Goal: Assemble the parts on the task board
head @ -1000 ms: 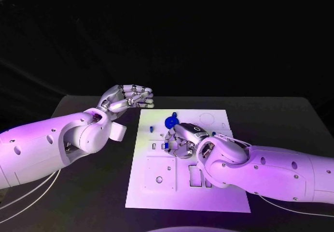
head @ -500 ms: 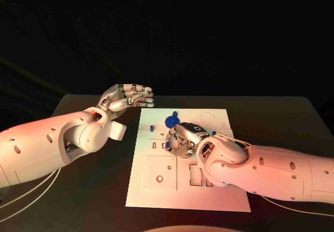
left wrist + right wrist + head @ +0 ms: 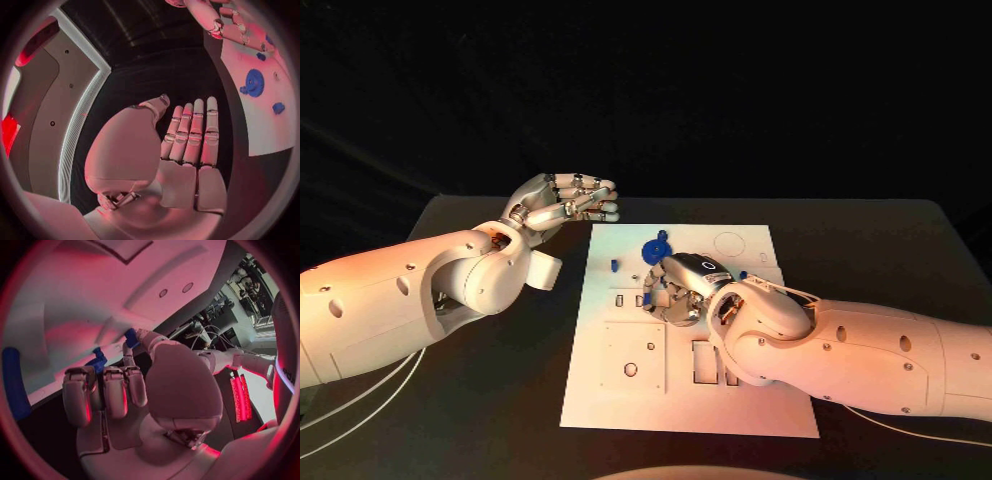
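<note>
The left hand (image 3: 568,203) hovers over the bare table (image 3: 906,250) just off the far left corner of the task board (image 3: 625,395), apart from it. Its fingers (image 3: 192,132) lie straight and side by side with nothing between them and the thumb, so it holds nothing.

On the board's far end, nearest that hand, a small blue peg (image 3: 612,266) stands by itself near the left edge. Beside it, further toward the board's middle line, lies a blue gear (image 3: 655,250), a flat toothed disc with a hub. Both look like hard moulded plastic: light, stiff, not fragile, and probably a little slick under metal fingertips. The gear is best taken by its rim, pinched across the teeth or at the hub; the peg by its shaft, from the sides.

The right hand (image 3: 681,290) hovers over the board's centre, just nearer than the gear, its fingers (image 3: 115,390) curled in the air above the white surface. A blue piece (image 3: 97,361) shows at the fingertips in the right wrist view, but whether it is pinched or merely touched cannot be told.
</note>
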{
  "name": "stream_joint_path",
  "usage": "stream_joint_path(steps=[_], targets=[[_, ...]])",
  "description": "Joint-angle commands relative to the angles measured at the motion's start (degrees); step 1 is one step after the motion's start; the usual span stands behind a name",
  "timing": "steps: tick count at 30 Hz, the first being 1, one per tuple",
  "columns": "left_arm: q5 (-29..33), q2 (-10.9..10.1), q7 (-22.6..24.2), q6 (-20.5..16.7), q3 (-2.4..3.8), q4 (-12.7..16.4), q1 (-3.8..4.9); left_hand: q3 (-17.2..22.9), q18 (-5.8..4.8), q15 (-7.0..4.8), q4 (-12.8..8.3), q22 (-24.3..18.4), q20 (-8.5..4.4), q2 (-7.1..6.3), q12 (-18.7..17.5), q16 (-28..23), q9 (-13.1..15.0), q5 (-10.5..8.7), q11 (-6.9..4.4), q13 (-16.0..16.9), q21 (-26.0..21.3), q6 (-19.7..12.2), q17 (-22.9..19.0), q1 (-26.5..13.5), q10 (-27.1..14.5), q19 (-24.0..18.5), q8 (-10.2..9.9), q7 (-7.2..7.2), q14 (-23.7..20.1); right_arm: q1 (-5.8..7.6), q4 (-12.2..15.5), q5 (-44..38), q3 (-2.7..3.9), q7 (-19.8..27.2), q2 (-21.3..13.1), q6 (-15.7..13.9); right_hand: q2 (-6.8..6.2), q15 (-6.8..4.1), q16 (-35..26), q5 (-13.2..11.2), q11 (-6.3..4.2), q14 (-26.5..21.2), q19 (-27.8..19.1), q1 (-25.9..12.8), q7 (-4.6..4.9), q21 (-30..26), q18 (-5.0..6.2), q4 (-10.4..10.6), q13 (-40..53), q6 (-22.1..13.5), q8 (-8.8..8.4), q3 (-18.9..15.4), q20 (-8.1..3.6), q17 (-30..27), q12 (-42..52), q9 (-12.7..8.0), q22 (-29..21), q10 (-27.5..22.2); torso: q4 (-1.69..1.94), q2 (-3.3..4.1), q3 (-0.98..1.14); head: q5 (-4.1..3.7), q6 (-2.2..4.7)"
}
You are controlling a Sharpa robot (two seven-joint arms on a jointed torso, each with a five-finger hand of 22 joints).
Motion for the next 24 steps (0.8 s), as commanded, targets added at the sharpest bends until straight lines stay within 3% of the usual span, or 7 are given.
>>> stream_joint_path(steps=[1,24], targets=[[-0.17,0.04,0.28,1.07,0.03,0.08,0.01,0.37,0.76,0.32,-0.18,-0.17,0.3,-0.08,-0.34,-0.52,-0.06,0.16,0.2,0.02,-0.33,-0.41,0.22,-0.48,0.48,-0.02,-0.32,0.85,0.1,-0.07,-0.04,-1.38,-0.02,0.25,0.11,0.45,-0.81,0.29,-0.24,0.04,0.32,4.98,4.03,0.05,0.07,-0.44,0.02,0.03,10.25,-0.77,-0.48,0.02,-0.07,9.98,-0.45,-0.32,12.97,2.45,-0.03,0.01,0.02,-0.03,-0.06],[-0.29,-0.01,0.16,1.72,0.03,0.06,-0.01,0.37,0.75,0.33,-0.2,-0.19,0.31,-0.11,-0.38,-0.57,-0.06,0.16,0.21,0.02,-0.36,-0.43,0.25,-0.53,0.47,-0.02,-0.34,0.86,0.1,-0.1,0.06,-1.33,-0.02,0.66,0.38,-0.11,-2.43,1.17,-0.41,0.02,1.31,4.88,3.55,-1.29,1.14,-1.19,0.23,0.76,9.32,-2.91,-2.05,-1.02,0.72,9.59,-1.61,-1.01,12.47,1.57,0.02,0.02,0.03,-0.23,-0.23]])
